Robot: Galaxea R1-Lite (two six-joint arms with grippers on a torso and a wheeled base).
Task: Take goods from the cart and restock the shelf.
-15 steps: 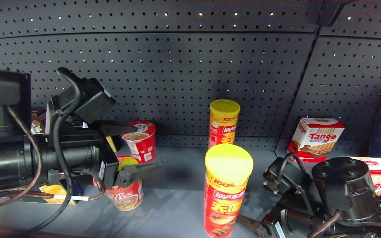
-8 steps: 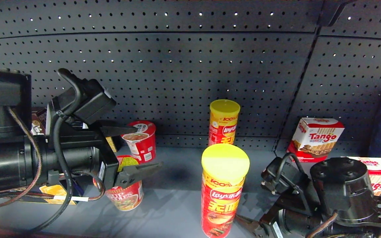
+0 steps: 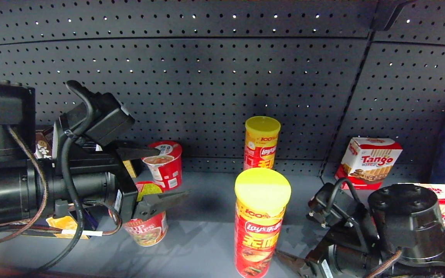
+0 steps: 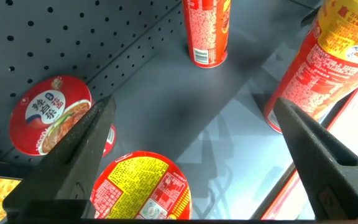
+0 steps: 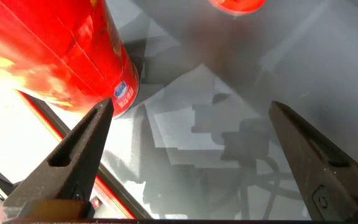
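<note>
The left gripper (image 3: 172,172) hung over the front noodle cup (image 3: 147,227), fingers spread. The right gripper (image 5: 191,107), fingers spread and empty, sat just beside the front chips can (image 3: 261,224).

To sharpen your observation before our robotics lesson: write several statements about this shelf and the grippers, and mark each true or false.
1. The front chip can and the rear chip can both stand upright on the shelf. True.
2. The left gripper is shut on a noodle cup. False: it is open and holds nothing.
3. A wafer box stands to the robot's right of both chip cans. True.
4. The right gripper grips the front chip can. False: it is open, with the can off to one side of it.
5. One noodle cup is on the shelf. False: there are two, the rear noodle cup and the front noodle cup.
</note>
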